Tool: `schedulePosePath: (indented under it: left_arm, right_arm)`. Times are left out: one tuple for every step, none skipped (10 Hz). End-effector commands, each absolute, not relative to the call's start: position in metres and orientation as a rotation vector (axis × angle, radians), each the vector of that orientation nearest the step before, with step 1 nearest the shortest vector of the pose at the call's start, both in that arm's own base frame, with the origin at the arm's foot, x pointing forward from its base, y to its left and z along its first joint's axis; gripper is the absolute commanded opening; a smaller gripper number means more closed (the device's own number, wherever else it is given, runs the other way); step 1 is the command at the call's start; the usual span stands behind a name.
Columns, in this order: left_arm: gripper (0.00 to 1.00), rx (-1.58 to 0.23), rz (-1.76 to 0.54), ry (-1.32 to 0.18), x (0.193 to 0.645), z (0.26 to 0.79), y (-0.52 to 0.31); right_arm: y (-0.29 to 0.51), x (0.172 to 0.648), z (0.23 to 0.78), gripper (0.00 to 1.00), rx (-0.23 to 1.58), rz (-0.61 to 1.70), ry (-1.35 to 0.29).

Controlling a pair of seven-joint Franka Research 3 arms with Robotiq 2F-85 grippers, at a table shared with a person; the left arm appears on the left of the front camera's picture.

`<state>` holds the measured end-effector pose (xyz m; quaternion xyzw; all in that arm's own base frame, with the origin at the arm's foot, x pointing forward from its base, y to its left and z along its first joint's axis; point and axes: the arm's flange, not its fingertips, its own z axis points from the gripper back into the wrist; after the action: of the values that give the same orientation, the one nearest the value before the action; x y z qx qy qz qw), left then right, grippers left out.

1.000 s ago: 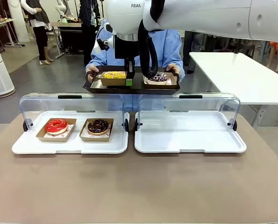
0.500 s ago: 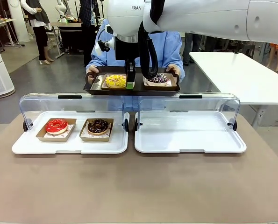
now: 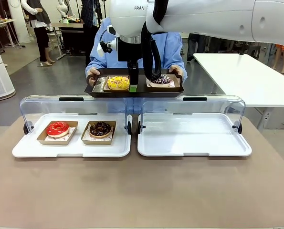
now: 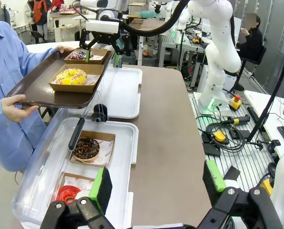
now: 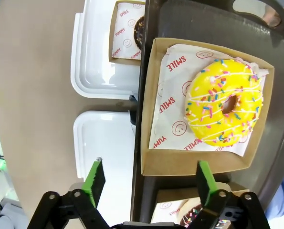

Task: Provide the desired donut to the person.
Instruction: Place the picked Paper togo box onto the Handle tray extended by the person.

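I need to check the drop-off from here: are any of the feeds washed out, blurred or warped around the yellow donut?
Right wrist view: the yellow donut is sharp and evenly lit, and the right end effector stands open. Front view: the white arm blocks part of the brown tray, and the clear lid shows mild glare. Left wrist view: wide-angle bending at the edges; the donut is small but clear.

The person (image 4: 8,62) holds a brown tray (image 4: 36,88) bearing the yellow donut (image 4: 71,76) above the table (image 4: 165,143).
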<state>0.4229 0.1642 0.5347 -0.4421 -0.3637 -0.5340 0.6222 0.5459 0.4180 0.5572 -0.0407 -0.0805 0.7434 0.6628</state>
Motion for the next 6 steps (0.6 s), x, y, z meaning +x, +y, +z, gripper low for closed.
schedulePosePath:
  left_arm:
    - [1.00, -1.018, -1.230, -0.838, 0.421, 0.536, 0.165]
    - [1.00, -1.018, -1.230, -0.838, 0.421, 0.536, 0.165]
    - [1.00, -1.018, -1.230, -0.838, 0.421, 0.536, 0.165]
    - [1.00, -1.018, -1.230, -0.838, 0.421, 0.536, 0.165]
    - [1.00, -1.018, -1.230, -0.838, 0.421, 0.536, 0.165]
    - [1.00, -1.018, -1.230, -0.838, 0.421, 0.536, 0.165]
  right_arm:
    - [0.420, 0.551, 0.562, 1.00, -0.050, 1.691, -0.200]
    - [0.419, 0.550, 0.562, 1.00, -0.047, 1.695, -0.198]
    - [0.418, 0.549, 0.562, 1.00, -0.049, 1.690, -0.195]
    - [0.416, 0.543, 0.566, 1.00, -0.086, 1.653, -0.167]
    - [0.408, 0.523, 0.572, 1.00, -0.104, 1.647, -0.120]
    - [0.389, 0.486, 0.579, 1.00, -0.146, 1.667, -0.073]
